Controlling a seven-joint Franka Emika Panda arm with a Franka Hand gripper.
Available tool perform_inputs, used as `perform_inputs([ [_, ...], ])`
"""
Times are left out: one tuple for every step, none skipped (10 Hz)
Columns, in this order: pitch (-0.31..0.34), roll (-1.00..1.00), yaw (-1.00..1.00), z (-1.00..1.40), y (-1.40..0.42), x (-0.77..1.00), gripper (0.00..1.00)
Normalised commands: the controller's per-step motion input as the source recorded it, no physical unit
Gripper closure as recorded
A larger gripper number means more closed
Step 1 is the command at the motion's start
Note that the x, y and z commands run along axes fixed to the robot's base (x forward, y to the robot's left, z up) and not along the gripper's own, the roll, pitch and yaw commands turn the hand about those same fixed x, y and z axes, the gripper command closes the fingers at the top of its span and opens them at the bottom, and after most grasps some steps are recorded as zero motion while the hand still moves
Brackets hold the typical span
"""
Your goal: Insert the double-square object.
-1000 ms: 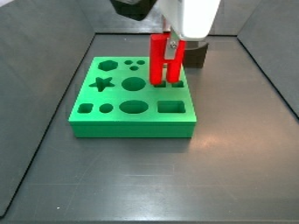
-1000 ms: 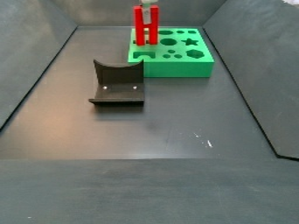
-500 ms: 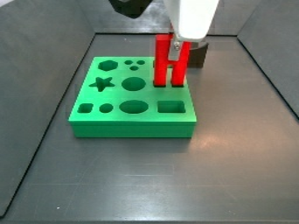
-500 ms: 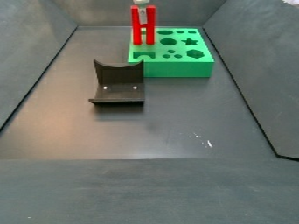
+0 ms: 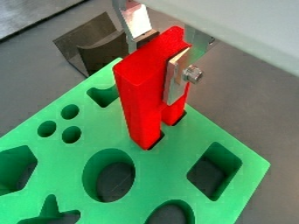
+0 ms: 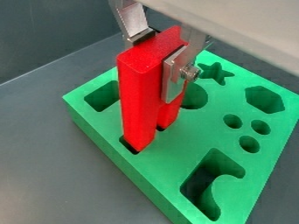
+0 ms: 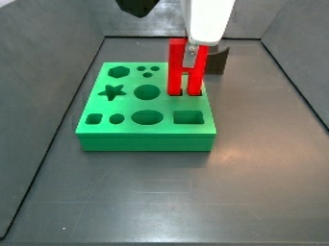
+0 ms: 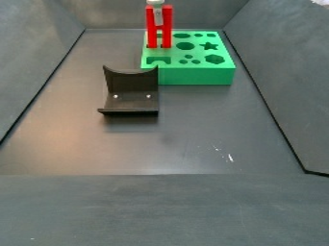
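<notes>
Now | tool (image 5: 158, 63) pinching upright double-square object (image 5: 149, 92) near its top | peg's lower end just over green block (image 6: 222, 188) slots directly beneath tool

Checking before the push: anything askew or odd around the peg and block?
Nothing stands out. The tool grips the double-square object upright, its lower end just over two slots at the green block's edge in both wrist views. The block looks intact and sits flat on the floor. The fixture stands apart, undisturbed.
</notes>
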Motion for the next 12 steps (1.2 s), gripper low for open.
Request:
perform_inputs([
  [0.037, 0.0, -0.01, -0.12, 0.0, 0.32, 1.0],
  [0.046, 0.0, 0.0, -0.21, 0.0, 0.33, 1.0],
  [0.0, -0.1, -0.06, -0.22, -0.06, 0.15, 1.0],
  [0.0, -0.16, -0.09, -0.23, 0.0, 0.03, 1.0],
  [0.0, -0.04, 0.0, -0.16, 0.0, 0.0, 1.0],
  [0.0, 0.01, 0.0, -0.21, 0.0, 0.0, 1.0],
  [0.0, 0.07, -0.01, -0.38, -0.01, 0.0, 1.0],
  [0.0, 0.13, 0.0, -0.4, -0.09, 0.0, 1.0],
  [0.0, 0.19, 0.0, -0.35, -0.2, 0.0, 1.0],
  [0.0, 0.23, 0.0, -0.37, -0.28, 0.0, 1.0],
  [-0.009, 0.19, 0.0, -0.31, -0.23, 0.0, 1.0],
  [-0.004, 0.1, 0.0, -0.23, -0.13, 0.0, 1.0],
])
